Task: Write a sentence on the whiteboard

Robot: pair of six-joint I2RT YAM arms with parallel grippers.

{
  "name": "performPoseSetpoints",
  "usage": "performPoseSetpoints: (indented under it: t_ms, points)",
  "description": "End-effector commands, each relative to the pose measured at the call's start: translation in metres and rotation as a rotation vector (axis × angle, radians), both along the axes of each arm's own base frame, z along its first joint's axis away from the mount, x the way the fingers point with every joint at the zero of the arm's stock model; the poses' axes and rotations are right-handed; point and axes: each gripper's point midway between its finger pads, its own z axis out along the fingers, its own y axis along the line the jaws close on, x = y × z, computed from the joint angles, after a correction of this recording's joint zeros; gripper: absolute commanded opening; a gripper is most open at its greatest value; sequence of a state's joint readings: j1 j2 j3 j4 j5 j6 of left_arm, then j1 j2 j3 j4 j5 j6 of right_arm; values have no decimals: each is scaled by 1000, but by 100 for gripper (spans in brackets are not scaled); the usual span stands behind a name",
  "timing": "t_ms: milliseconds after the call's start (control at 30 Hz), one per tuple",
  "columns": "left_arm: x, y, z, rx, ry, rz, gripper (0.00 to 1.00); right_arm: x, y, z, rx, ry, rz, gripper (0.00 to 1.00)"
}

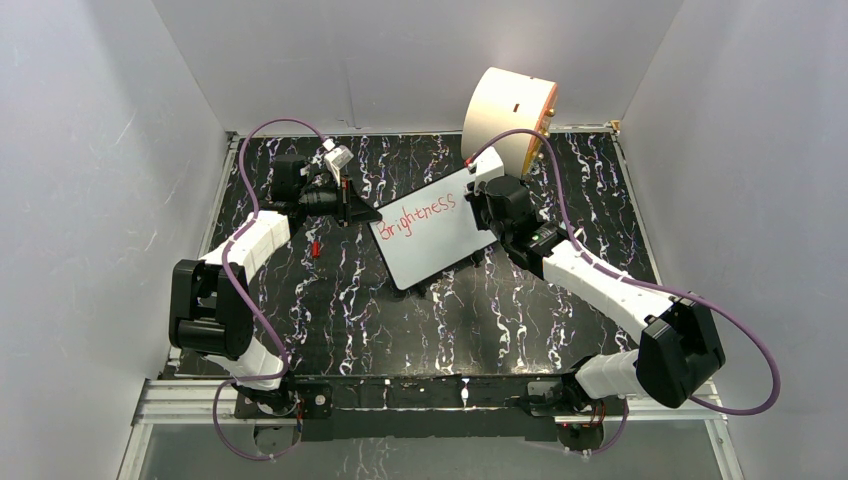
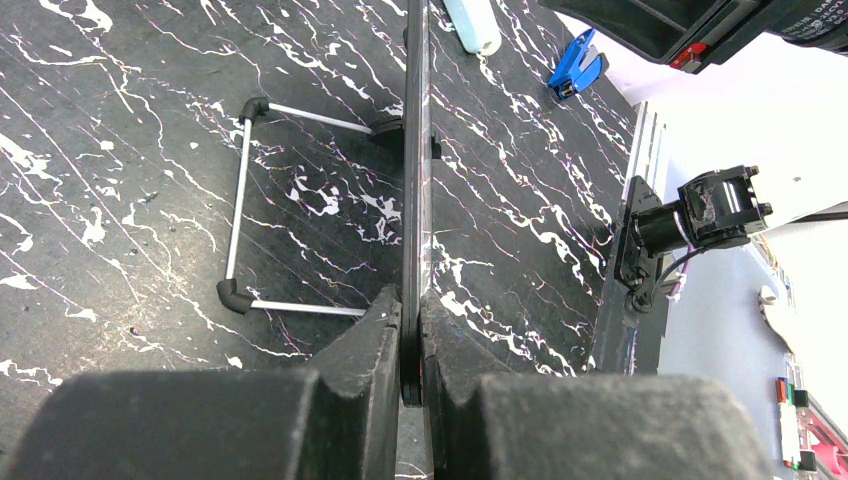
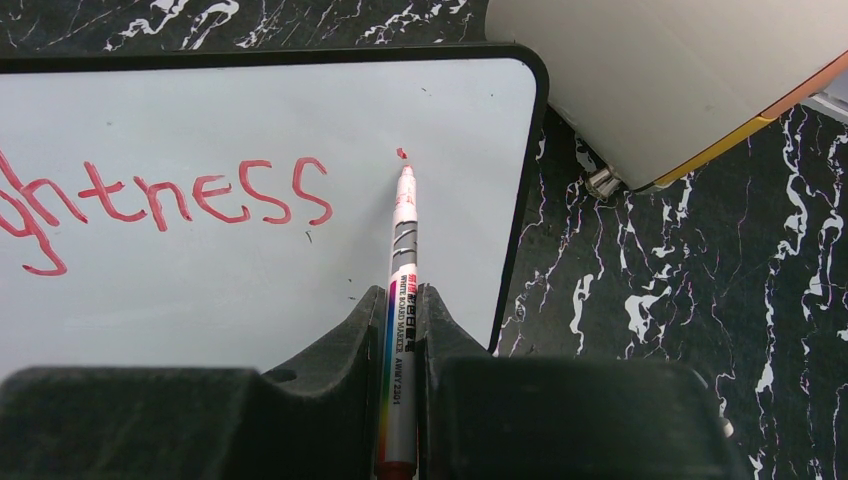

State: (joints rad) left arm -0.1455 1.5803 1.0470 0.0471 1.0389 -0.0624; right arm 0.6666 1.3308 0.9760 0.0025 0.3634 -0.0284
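While the left gripper (image 2: 412, 335) pinches, apparently, the mid-table whiteboard's (image 1: 437, 256) left edge, the right gripper (image 3: 405, 300) clamps a red marker (image 3: 402, 240), tip at a dot (image 3: 401, 153) right of the sentence (image 1: 418, 214), so far "Brightness". Second word probably starting: light, steady strokes needed.

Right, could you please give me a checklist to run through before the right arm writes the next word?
1. Red whiteboard marker clamped in the right jaws: ok.
2. Whiteboard edge clamped in the left jaws: ok.
3. "Brightness" complete on the first line: ok.
4. Marker tip touching the board at the red dot: cannot tell.
5. Blank space below the word for a second line: ok.
6. Cream cylinder clear of the board's corner: cannot tell.
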Motion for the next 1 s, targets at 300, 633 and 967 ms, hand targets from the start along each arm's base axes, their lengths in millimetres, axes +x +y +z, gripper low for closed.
performPoseSetpoints:
  t_ms: [300,633,967]
  points:
    - [-11,-2,-26,62,76,-2,0,9,4,9,30,-28,-10,0]
    - [-11,-2,-26,62,76,-1,0,1,-1,1,17,11,-9,0]
    - [-11,-2,-26,62,75,-1,0,-4,-6,-4,0,27,-18,0]
